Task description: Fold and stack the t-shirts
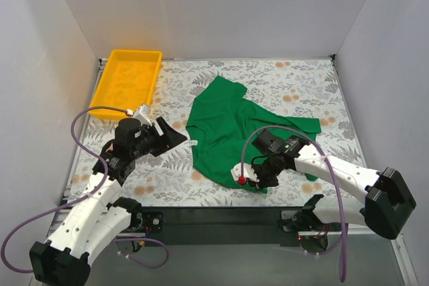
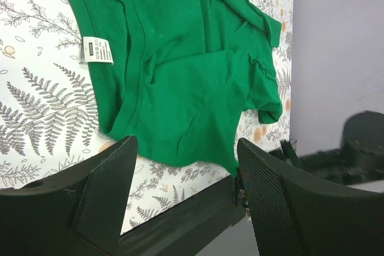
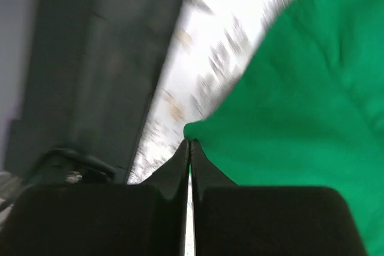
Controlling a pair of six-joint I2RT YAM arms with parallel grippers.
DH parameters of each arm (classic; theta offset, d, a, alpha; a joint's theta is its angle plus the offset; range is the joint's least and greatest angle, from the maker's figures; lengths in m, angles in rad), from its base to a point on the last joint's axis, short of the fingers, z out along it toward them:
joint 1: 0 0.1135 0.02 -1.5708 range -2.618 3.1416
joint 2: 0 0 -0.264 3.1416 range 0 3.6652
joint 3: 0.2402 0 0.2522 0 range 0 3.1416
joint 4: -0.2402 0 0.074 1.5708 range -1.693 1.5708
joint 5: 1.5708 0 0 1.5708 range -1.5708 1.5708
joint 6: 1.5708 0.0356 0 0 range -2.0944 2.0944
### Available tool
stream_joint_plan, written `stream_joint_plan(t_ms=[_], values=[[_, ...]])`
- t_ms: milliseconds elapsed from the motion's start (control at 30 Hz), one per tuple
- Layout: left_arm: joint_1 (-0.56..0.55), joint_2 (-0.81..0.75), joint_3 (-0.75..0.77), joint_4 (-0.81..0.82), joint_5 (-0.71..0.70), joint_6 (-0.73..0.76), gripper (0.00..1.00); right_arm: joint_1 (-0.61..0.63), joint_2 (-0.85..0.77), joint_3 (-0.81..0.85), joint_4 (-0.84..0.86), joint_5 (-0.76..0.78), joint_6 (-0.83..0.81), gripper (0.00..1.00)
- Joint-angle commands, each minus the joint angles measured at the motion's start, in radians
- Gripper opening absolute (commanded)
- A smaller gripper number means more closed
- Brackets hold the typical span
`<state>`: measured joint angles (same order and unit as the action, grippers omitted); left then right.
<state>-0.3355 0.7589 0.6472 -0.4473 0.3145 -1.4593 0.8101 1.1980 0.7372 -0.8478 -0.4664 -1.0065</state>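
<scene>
The bright green t-shirt [image 1: 228, 122] lies crumpled on the floral table mat, its white neck label [image 1: 193, 143] at its left edge. It also shows in the left wrist view [image 2: 180, 58] with the label [image 2: 97, 50]. My left gripper [image 1: 175, 137] is open and empty, just left of the shirt near the label; in its own view its gripper [image 2: 186, 172] frames the shirt's near edge. My right gripper [image 1: 251, 180] is shut on the shirt's near corner; the right wrist view shows the gripper [image 3: 189, 143] pinching a fold of the green cloth [image 3: 300, 100].
A yellow plastic tray [image 1: 127, 82] stands at the back left of the table. White walls close in the left, back and right sides. The table's dark front rail [image 1: 221, 216] runs between the arm bases.
</scene>
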Motion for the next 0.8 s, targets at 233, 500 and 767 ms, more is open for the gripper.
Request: stream_joint_plan(t_ms=[233,500,767], values=[[0.003,0.105,-0.012,0.030,0.014,-0.019,0.66,0.175,0.144,0.195,-0.309,-0.252,-0.152,0.35],[0.004,0.367,0.106,0.082,-0.015,0.060,0.66,-0.417,0.015,0.378,-0.070,-0.226,0.064,0.61],[0.004,0.627,0.233,0.104,0.000,0.151,0.65,-0.900,0.092,0.275,0.392,0.044,0.462,0.57]])
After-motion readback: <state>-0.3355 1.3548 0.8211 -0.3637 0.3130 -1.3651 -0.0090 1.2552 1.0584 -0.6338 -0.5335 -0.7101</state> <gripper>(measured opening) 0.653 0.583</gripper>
